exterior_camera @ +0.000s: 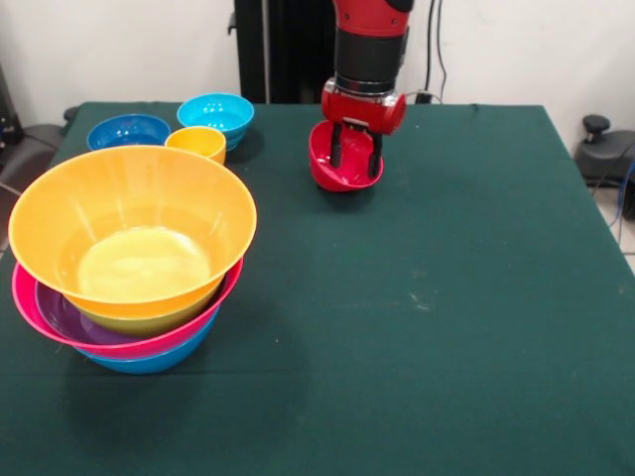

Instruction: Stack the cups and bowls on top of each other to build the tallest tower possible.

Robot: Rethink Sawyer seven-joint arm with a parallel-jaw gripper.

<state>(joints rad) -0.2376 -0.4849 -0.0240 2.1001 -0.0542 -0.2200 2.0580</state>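
Claw (355, 151) inside tilted red bowl (331, 171), open table (476, 297) alongside.

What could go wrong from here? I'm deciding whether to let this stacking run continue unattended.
1. The gripper has its fingers down in the tilted red bowl; whether they pinch it is unclear, so it might slip when carried.
2. The tower looks even, its orange bowl sitting level, but an added bowl could slide off.
3. The yellow cup stands close to the tower.
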